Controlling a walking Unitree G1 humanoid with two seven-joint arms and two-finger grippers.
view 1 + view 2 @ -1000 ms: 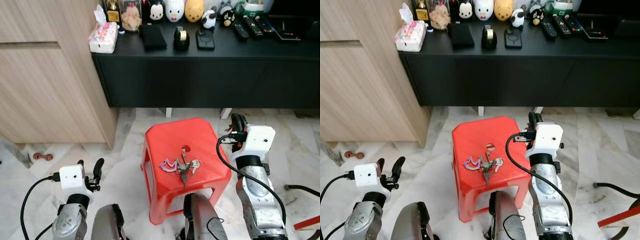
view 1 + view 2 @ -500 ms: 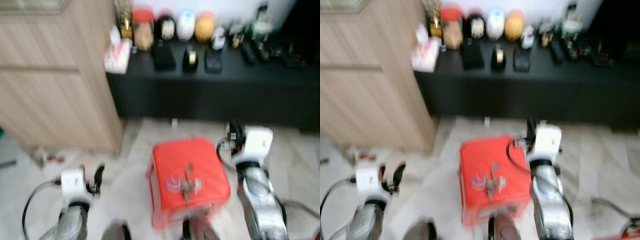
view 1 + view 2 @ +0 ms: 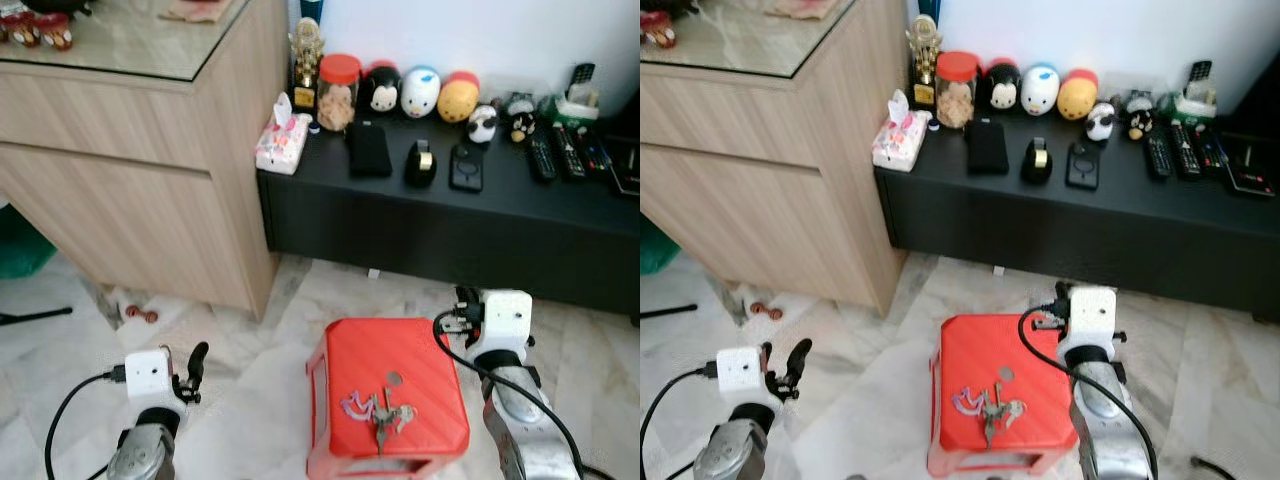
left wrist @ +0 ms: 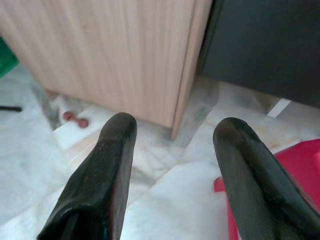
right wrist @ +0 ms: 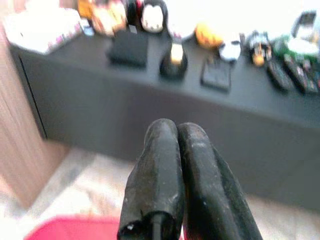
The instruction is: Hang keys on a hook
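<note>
Red plastic stool (image 3: pixel 385 375) stands on the marble floor (image 3: pixel 250 350) between the 2 arms; the keys (image 3: pixel 380 413) lie on its seat near the front edge, a loose bunch with a purple tag at the robot's left end, just in front of the small hole in the seat; nothing touches them. Left gripper (image 3: pixel 193 362) hangs low over the floor, well to the left of the stool; in the left wrist view its fingers (image 4: pixel 107 165) stand wide apart with nothing between them, pointing toward the base corner of the light wooden cabinet (image 4: pixel 115 50); a small reddish-brown object (image 4: pixel 75 119) lies on the floor beside that corner, too small to identify, possibly a toy. Right gripper (image 3: pixel 466 300) sits just beyond the stool's rear right corner, above the floor, white camera block and black cable behind it; in the right wrist view its fingers (image 5: pixel 160 175) are pressed together and hold nothing. Behind the stool a low black console (image 3: pixel 450 215) runs along the wall; on top, from the robot's left: a tissue pack (image 3: pixel 282 145), a red-lidded jar (image 3: pixel 337 92), 3 round plush figures (image 3: pixel 420 92), a dark pouch (image 3: pixel 368 150), a tape dispenser (image 3: pixel 420 163), remote controls (image 3: pixel 555 152). Wooden cabinet carries a glass top (image 3: pixel 120 40).
</note>
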